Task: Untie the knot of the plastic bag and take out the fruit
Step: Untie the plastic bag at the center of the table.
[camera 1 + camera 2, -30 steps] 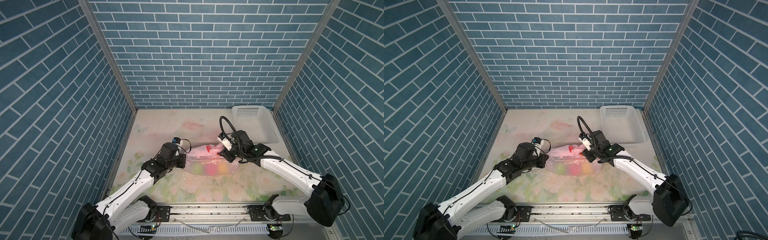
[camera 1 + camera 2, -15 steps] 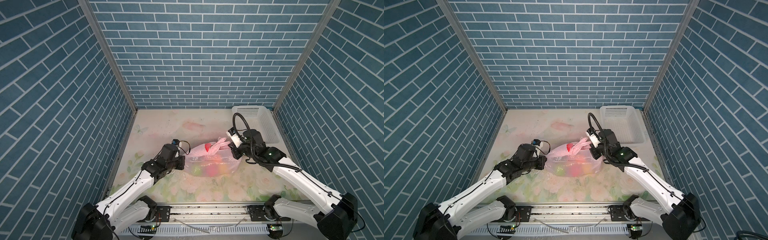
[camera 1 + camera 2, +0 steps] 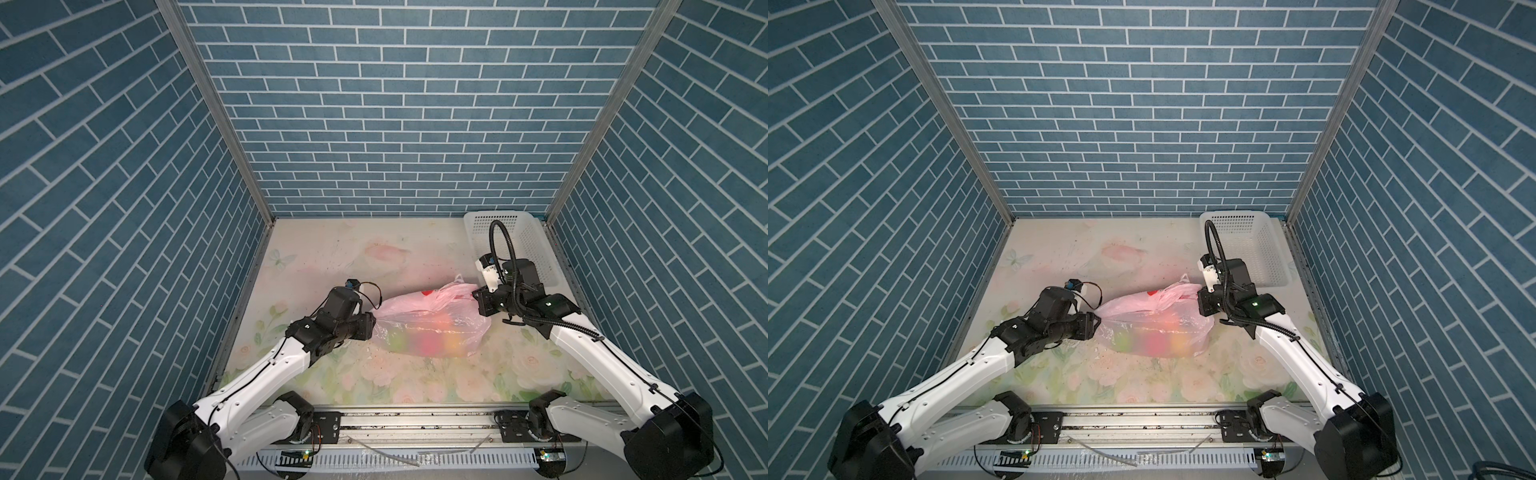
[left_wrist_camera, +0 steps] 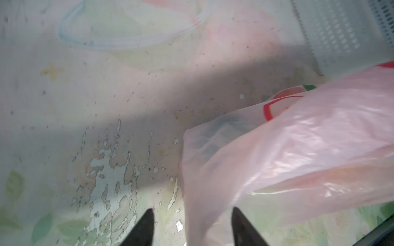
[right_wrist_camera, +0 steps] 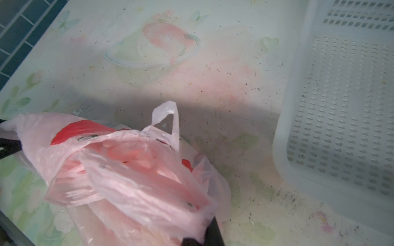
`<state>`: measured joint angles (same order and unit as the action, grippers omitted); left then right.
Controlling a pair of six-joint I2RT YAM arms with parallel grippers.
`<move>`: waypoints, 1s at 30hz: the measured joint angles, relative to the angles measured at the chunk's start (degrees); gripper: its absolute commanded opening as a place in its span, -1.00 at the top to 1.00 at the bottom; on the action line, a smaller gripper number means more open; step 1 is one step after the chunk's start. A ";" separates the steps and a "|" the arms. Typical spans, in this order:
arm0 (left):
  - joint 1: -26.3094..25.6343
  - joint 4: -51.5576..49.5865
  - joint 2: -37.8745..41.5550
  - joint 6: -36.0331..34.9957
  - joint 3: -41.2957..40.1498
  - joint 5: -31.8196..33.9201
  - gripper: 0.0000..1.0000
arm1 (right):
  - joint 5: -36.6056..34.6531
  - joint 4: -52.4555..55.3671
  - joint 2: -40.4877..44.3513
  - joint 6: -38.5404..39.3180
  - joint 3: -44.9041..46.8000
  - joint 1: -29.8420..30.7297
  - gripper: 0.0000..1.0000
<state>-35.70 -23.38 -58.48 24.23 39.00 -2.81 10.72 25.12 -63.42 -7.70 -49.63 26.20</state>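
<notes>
The pink plastic bag (image 3: 419, 316) (image 3: 1142, 316) lies stretched across the middle of the table between both arms. Fruit (image 3: 428, 343) shows through it as blurred green, red and orange lumps. My left gripper (image 4: 193, 213) (image 3: 371, 322) is at the bag's left corner, open, with a strip of the bag (image 4: 298, 138) lying loose between its fingers. My right gripper (image 3: 476, 296) (image 5: 204, 236) is shut on the bunched film at the bag's right end (image 5: 128, 170). One handle loop (image 5: 168, 119) stands free. The knot is hidden among the folds.
A white perforated basket (image 3: 498, 216) (image 3: 1237, 216) (image 5: 298, 106) stands in the back right corner, just behind my right wrist. Blue brick walls close in the left, back and right. A metal rail (image 3: 415, 419) runs along the front edge.
My right gripper has shut on the bag's end and pulled it right, towards the basket, stretching the bag. My left gripper, shut on the bag's corner before, has opened.
</notes>
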 measured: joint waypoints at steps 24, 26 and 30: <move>-23.32 9.81 -19.47 -24.85 18.29 19.39 -0.56 | 5.55 -0.94 0.35 -1.53 -0.02 3.06 1.00; -23.34 11.87 -20.15 -26.32 18.53 21.92 -0.53 | 5.57 -1.14 0.44 -1.53 -0.02 3.10 1.00; -23.34 14.53 -22.75 -29.53 19.74 24.68 -0.22 | 5.57 -1.20 0.48 -1.53 -0.02 3.17 1.00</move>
<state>-59.05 -8.84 -81.23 -5.30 58.74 21.87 16.29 23.92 -62.94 -9.23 -49.65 29.36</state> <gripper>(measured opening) 0.709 0.046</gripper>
